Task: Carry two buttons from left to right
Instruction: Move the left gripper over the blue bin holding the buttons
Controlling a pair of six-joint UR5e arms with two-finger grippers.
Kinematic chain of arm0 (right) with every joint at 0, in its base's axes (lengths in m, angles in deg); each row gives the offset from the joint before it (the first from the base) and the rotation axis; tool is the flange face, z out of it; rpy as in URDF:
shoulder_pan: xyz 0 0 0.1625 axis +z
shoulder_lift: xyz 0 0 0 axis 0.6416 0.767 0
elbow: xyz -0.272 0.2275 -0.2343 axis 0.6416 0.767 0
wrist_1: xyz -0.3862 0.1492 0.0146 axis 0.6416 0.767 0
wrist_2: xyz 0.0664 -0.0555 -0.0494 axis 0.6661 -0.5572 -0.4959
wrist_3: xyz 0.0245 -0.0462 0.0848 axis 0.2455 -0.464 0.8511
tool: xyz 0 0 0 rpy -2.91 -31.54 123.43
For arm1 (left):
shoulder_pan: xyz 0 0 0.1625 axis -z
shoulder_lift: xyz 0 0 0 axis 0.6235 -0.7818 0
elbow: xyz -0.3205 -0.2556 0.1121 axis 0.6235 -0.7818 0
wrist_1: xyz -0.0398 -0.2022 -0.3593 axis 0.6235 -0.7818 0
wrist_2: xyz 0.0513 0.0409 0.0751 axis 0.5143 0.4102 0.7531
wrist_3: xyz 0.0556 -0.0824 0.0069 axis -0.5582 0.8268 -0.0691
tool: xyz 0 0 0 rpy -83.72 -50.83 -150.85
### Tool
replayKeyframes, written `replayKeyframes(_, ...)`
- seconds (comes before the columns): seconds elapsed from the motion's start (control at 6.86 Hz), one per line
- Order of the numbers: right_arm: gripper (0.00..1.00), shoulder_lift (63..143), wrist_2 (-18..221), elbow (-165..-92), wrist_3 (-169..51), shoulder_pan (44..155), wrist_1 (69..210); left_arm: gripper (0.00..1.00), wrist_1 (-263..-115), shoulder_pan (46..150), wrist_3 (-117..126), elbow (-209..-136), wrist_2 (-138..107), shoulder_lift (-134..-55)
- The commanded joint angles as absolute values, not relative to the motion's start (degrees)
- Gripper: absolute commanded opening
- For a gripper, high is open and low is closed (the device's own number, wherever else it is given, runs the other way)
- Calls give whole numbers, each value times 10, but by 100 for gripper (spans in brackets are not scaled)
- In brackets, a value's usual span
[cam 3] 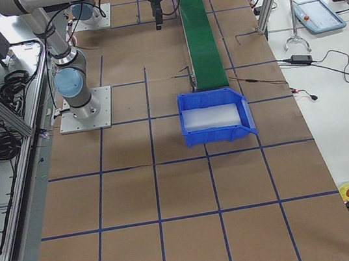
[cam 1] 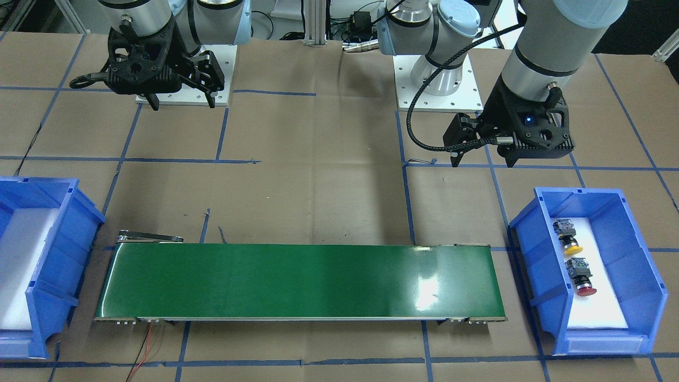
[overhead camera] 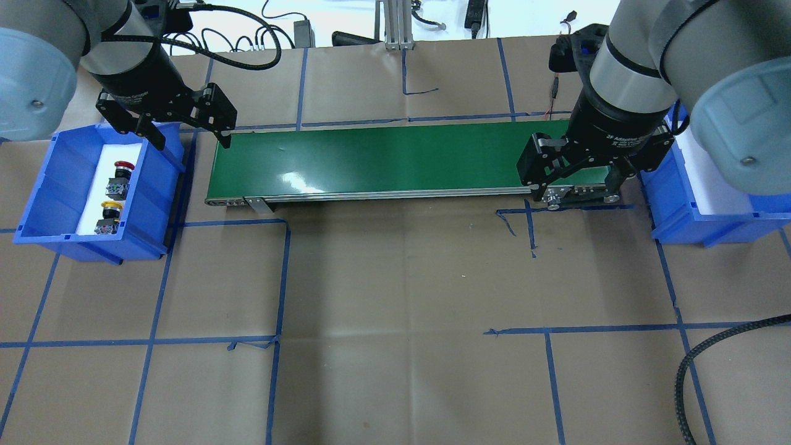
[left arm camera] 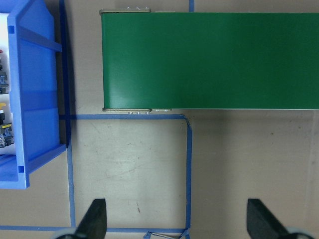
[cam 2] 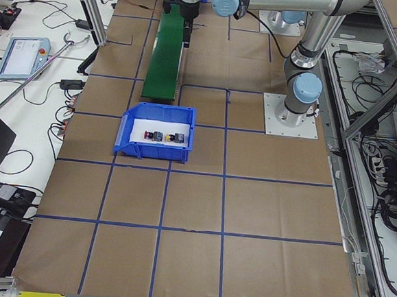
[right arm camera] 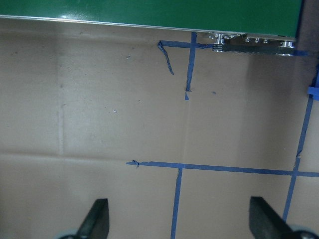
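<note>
Lying in the bin (overhead camera: 38,185), 2 buttons (overhead camera: 118,176) (overhead camera: 109,217) sit near the left tool (overhead camera: 193,143).

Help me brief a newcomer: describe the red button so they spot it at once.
Find the long green belt; at its end on the robot's left stands a blue bin with a white liner. Two buttons lie inside, and the red button is the one farther from the robot, its cap red, unlike the yellow button beside it.

Green conveyor (cam 1: 299,281) mid-table; brown paper (cam 1: 318,185) — blue tape grid (left arm camera: 189,174)
</note>
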State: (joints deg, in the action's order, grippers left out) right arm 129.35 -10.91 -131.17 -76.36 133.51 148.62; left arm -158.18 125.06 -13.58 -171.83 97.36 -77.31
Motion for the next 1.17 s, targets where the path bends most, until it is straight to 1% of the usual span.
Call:
replayKeyframes(0.0, 100, 1293, -109, -1312, -764, 1335, 1486, 100, -1582, 1251, -135, -1721, 973, -772)
replayKeyframes(0.44, 100, 1293, -109, -1312, -764, 1334, 1487, 100, -1582, 1250, -136, -1722, 974, -771)
replayKeyframes(0.73, 100, 1293, -109, -1312, -764, 1335, 1487, 100, -1581, 1239, -182, -1724, 974, -772)
replayKeyframes(0.87, 100, 1293, -109, -1312, -764, 1335, 1487, 100, -1577, 1212, -214, -1722, 974, -773)
replayKeyframes(1.02, 100, 1293, -109, -1312, -764, 1335, 1487, 100, -1577, 1161, -255, -1715, 973, -779)
